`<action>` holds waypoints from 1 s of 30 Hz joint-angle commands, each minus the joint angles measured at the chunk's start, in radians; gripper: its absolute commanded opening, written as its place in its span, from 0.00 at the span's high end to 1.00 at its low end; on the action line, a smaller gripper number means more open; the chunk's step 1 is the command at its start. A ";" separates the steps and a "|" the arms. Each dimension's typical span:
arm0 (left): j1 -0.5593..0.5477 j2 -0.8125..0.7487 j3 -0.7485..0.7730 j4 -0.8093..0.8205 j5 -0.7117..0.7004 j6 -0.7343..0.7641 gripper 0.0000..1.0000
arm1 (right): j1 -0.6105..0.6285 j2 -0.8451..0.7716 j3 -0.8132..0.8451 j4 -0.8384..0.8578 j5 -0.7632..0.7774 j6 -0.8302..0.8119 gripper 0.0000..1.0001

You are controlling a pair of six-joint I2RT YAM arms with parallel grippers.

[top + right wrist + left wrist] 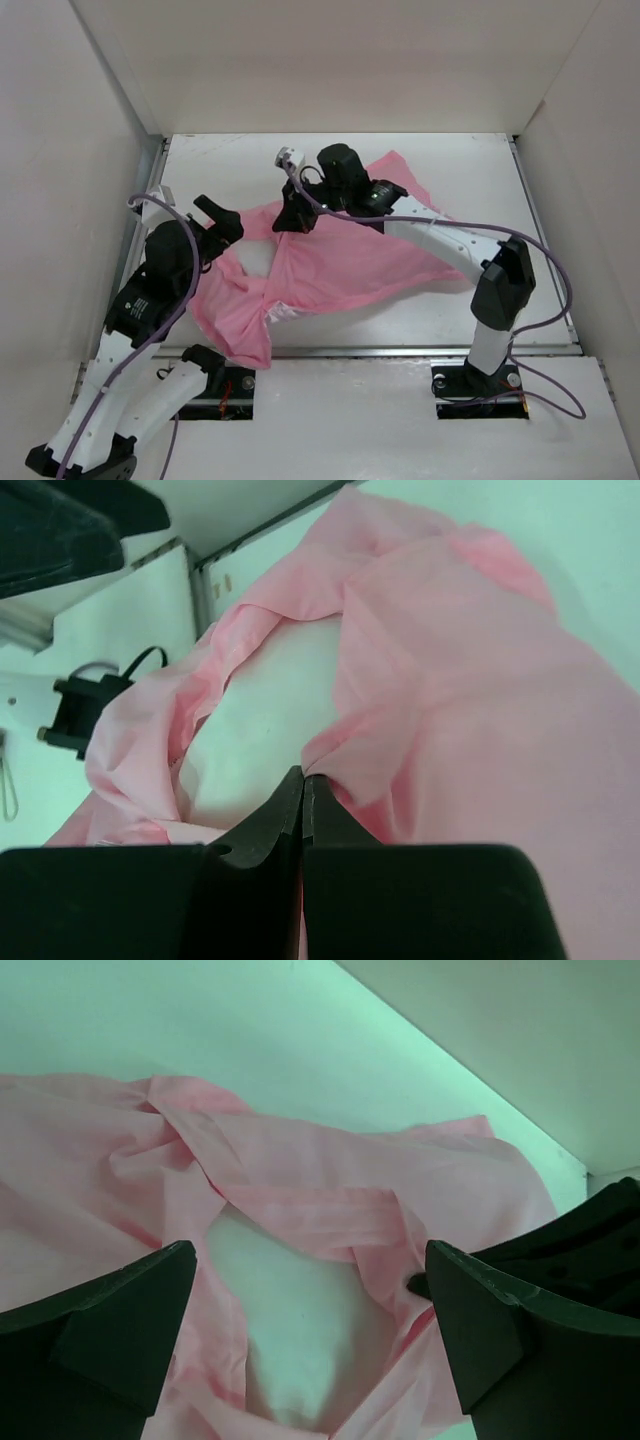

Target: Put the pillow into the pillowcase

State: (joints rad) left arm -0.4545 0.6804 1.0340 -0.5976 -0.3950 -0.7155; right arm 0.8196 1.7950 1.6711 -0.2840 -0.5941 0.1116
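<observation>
Right wrist view shows the right pincer (302,777) clamped on the pillowcase (470,730) hem, the bare table top showing white inside the loop of cloth; I'd have the left pincer (310,1250), jaws apart nearby, catch the opposite hem and pull evenly.

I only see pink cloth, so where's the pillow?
In the top view there is no pillow to be seen, only the pillowcase at mid-table; the white patch between the left gripper and right gripper is bare table top.
</observation>
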 commanded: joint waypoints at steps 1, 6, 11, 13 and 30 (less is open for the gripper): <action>0.000 0.025 0.020 -0.056 -0.045 -0.036 0.00 | 0.061 0.049 0.071 -0.006 -0.110 -0.094 1.00; 0.000 0.045 0.029 -0.079 -0.140 -0.074 0.00 | 0.192 0.121 0.111 -0.135 -0.263 -0.239 0.95; 0.000 0.079 0.018 -0.100 -0.205 -0.128 0.00 | 0.225 0.087 0.018 -0.112 -0.409 -0.296 0.78; 0.000 0.090 0.006 -0.116 -0.229 -0.139 0.00 | 0.225 0.058 0.018 -0.208 -0.443 -0.412 0.67; 0.022 0.320 -0.137 0.116 0.093 -0.010 0.29 | -0.141 -0.298 -0.189 -0.056 0.361 0.014 0.00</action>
State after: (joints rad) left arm -0.4366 1.0012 0.9123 -0.5438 -0.3794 -0.7654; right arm 0.7914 1.4246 1.4906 -0.3191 -0.3111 -0.0387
